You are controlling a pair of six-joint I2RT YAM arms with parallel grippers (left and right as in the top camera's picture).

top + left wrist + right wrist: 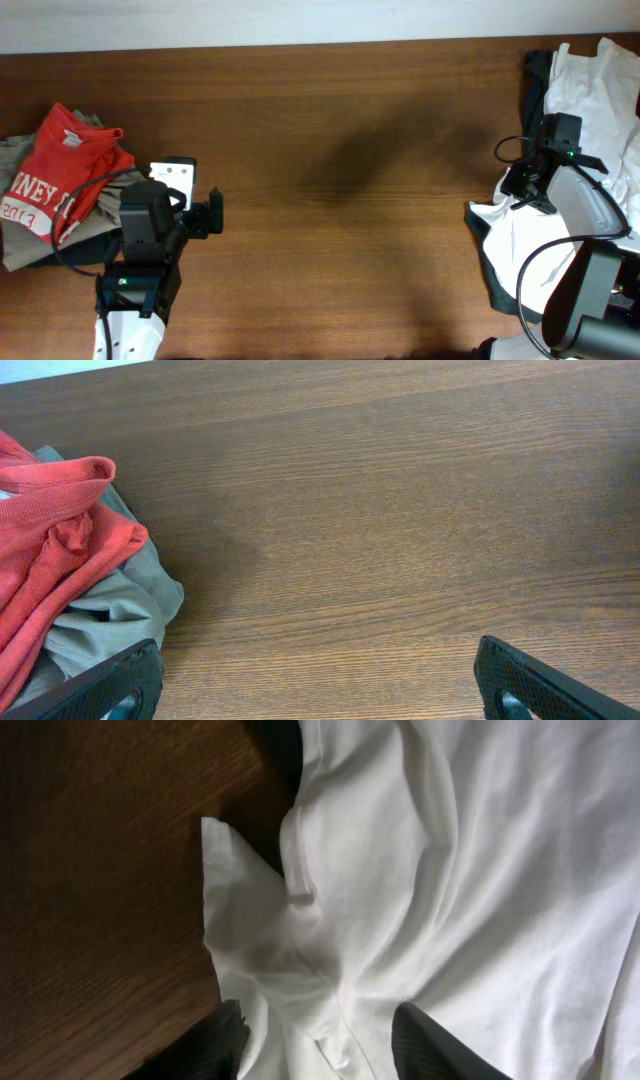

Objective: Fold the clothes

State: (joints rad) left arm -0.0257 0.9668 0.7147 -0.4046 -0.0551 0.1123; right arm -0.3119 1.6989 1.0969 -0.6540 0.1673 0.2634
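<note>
A red shirt [62, 165] with white lettering lies on top of a grey-olive garment [20, 245] at the table's left edge. Both show at the left of the left wrist view: the red shirt [50, 550] and the olive garment [120, 610]. My left gripper [212, 212] is wide open and empty over bare wood, just right of that pile [320, 695]. A crumpled white shirt [590, 100] lies at the right edge. My right gripper [522, 183] is open, its fingers either side of a fold at the white shirt's [450, 870] left edge [325, 1045].
A dark garment [536, 66] lies under the white shirt and shows at its top left and lower left; it also shows in the right wrist view [275, 745]. The brown wooden table [350, 180] stretches between the two piles.
</note>
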